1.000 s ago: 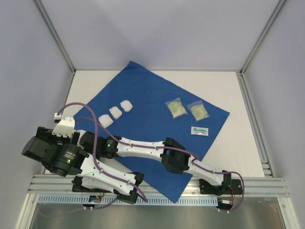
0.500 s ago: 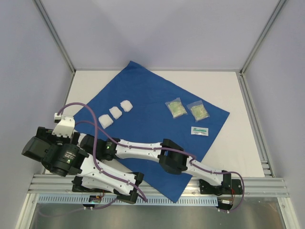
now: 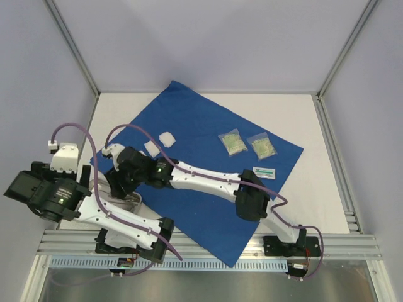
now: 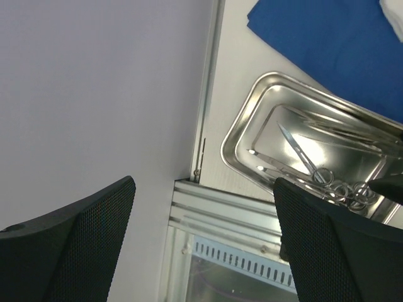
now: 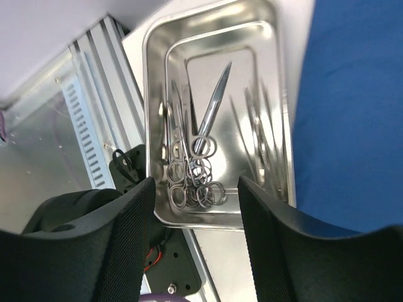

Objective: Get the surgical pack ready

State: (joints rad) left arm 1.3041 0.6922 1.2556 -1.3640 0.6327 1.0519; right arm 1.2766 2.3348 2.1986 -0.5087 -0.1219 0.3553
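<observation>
The surgical pack is a large royal-blue drape (image 3: 208, 126) spread flat across the table, also in the right wrist view (image 5: 352, 107) and the left wrist view (image 4: 334, 44). A small steel tray (image 5: 277, 75) holding scissors and several ring-handled instruments (image 5: 195, 170) sits off the drape's near-left corner. My right gripper (image 5: 196, 185) hangs above the tray's far side, open, with nothing between its fingers. My left gripper (image 4: 203, 189) is wide open and empty, left of the tray (image 4: 242, 132), over the table's near-left edge.
On the drape lie white gauze pads (image 3: 167, 138), two clear packets with greenish contents (image 3: 232, 142) and a small labelled sachet (image 3: 264, 172). An aluminium rail (image 3: 327, 242) runs along the near edge. Frame posts and pale walls close in the left side (image 4: 94, 94).
My right gripper has opened and its arm has lifted and swung toward the far side, covering one gauze pad. The left arm has drawn back to the left.
</observation>
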